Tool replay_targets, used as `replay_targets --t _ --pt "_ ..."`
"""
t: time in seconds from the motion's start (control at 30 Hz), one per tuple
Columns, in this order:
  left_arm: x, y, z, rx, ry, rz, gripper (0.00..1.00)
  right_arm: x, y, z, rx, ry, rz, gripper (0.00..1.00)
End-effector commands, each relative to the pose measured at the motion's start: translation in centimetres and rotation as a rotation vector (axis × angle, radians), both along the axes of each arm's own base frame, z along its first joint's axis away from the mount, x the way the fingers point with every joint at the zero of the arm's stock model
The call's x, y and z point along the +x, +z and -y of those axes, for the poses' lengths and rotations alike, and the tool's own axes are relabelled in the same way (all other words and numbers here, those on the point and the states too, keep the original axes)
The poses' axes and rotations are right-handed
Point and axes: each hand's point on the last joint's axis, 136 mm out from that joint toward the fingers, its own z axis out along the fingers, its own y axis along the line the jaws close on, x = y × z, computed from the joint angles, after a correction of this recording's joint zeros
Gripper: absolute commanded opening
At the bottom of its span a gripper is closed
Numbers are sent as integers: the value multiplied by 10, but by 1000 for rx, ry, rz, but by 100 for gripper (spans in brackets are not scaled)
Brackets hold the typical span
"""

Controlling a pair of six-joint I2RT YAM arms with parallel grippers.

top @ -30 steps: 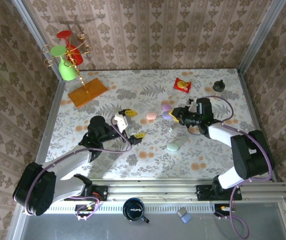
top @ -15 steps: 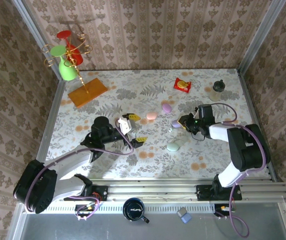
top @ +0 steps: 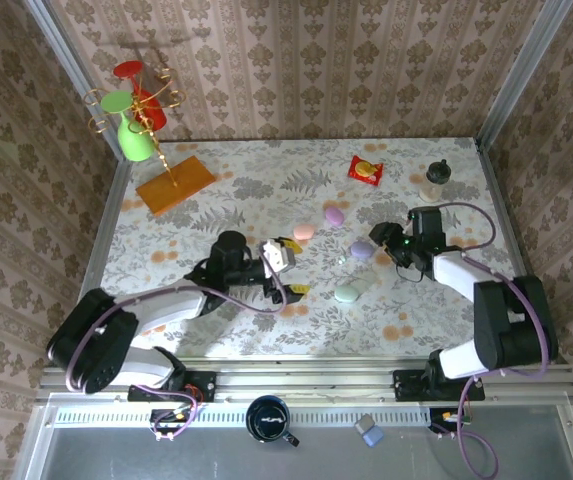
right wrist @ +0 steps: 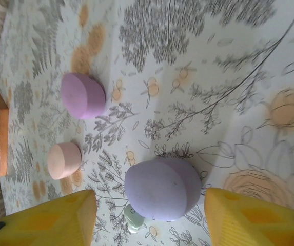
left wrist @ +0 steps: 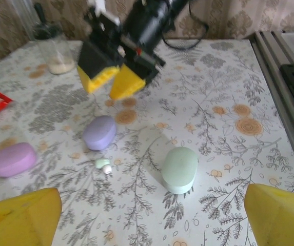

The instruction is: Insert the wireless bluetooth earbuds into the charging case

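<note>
The earbuds (left wrist: pixel 103 165) lie loose on the desk (left wrist: pixel 229 77) just beside the lilac case (left wrist: pixel 99 132); fetching the mint-green case looks to be the step in hand. The left gripper (top: pixel 292 266) and the right gripper (left wrist: pixel 115 81) both have their jaws open and empty; the next move calls for a centred pinch.

No writing can be read anywhere. The red packet (top: pixel 365 169) on the tabletop (top: pixel 216 200) bears a yellow printed picture, but any lettering on it is too small to make out. Well nearer than the packet, past the tabletop's near edge, a dark mug (top: pixel 269 418) carries pale marks, equally illegible.
</note>
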Motion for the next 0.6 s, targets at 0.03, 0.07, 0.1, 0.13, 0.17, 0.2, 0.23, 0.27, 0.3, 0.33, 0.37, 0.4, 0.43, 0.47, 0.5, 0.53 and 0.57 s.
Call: replay_targets --t 0.03,0.07,0.1,0.13,0.17,0.2,0.23,0.27,0.3,0.33,0.37,0.4,0.43,0.47,0.5,0.53,0.57 --pt "-1 -22 26 49 -48 3 91 -14 16 27 -123 -43 15 61" --pt "-2 -29 33 62 -61 -2 91 -16 21 30 -139 -46 26 61" --pt "-4 -35 39 72 -75 -9 91 -18 24 32 -152 -47 32 61" --pt "-6 -42 45 82 -91 -13 91 -19 27 34 -165 -48 38 61" --pt "-2 -50 51 99 -76 -12 91 -20 31 35 -173 -49 47 61" --pt "-3 -56 55 105 -83 -16 91 -22 33 36 -178 -49 53 61" --pt "-3 -62 60 105 -88 -22 91 -22 35 37 -181 -52 61 61" --pt "-2 -67 64 106 -92 -31 91 -23 36 38 -182 -54 64 61" --pt "-1 -72 67 104 -96 -35 91 -23 37 38 -184 -54 68 61" --pt "1 -77 70 103 -95 -39 91 -24 37 38 -184 -50 69 61" --pt "3 -82 73 104 -94 -42 91 -25 38 37 -184 -43 72 61" --pt "5 -87 75 106 -93 -43 91 -25 38 37 -184 -37 70 61" --pt "7 -93 77 101 -90 -40 91 -27 37 35 -183 -28 68 61" --pt "8 -97 79 99 -98 -42 90 -27 37 35 -183 -27 68 61" --pt "7 -102 81 102 -108 -44 90 -27 36 36 -183 -27 68 61" --pt "7 -106 83 96 -119 -44 89 -27 35 35 -182 -26 67 60" --pt "3 -110 84 88 -142 -51 87 -27 35 36 -181 -27 68 60"
